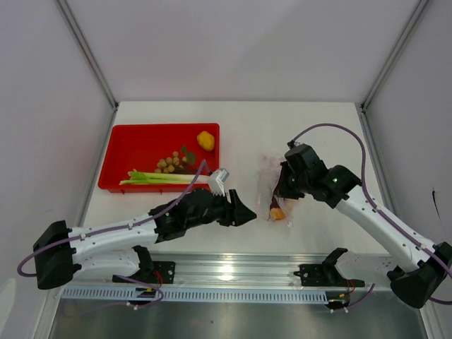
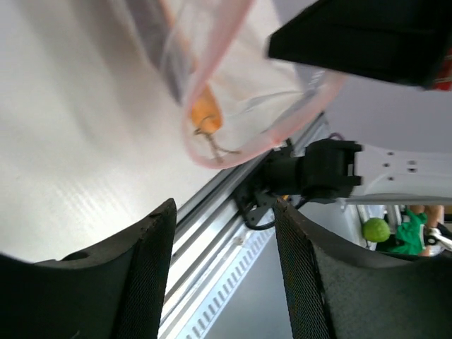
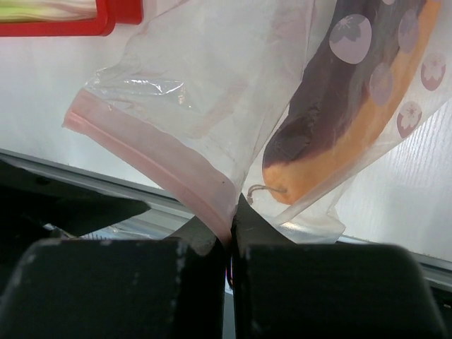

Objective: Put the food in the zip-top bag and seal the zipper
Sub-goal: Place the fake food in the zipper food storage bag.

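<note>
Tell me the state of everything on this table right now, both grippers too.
clear zip-top bag: mouth open, held up by right gripper
pink-red zipper strip: unsealed, pinched
purple-brown sweet potato: inside bag
sweet potato's orange end: inside bag
long green-white stalks: in red tray
tan round berries: in tray
small yellow-orange fruit: in tray
left gripper: open, empty
right gripper: shut on strip

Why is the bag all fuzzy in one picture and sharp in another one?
Left wrist view: the zip-top bag is out of focus and tilted, with soft glare on the table. Right wrist view: the bag's dots are crisp, but the right gripper, jaws shut on the zipper, looks dark and soft up close. Top external view: even light, only faint shadows.
</note>
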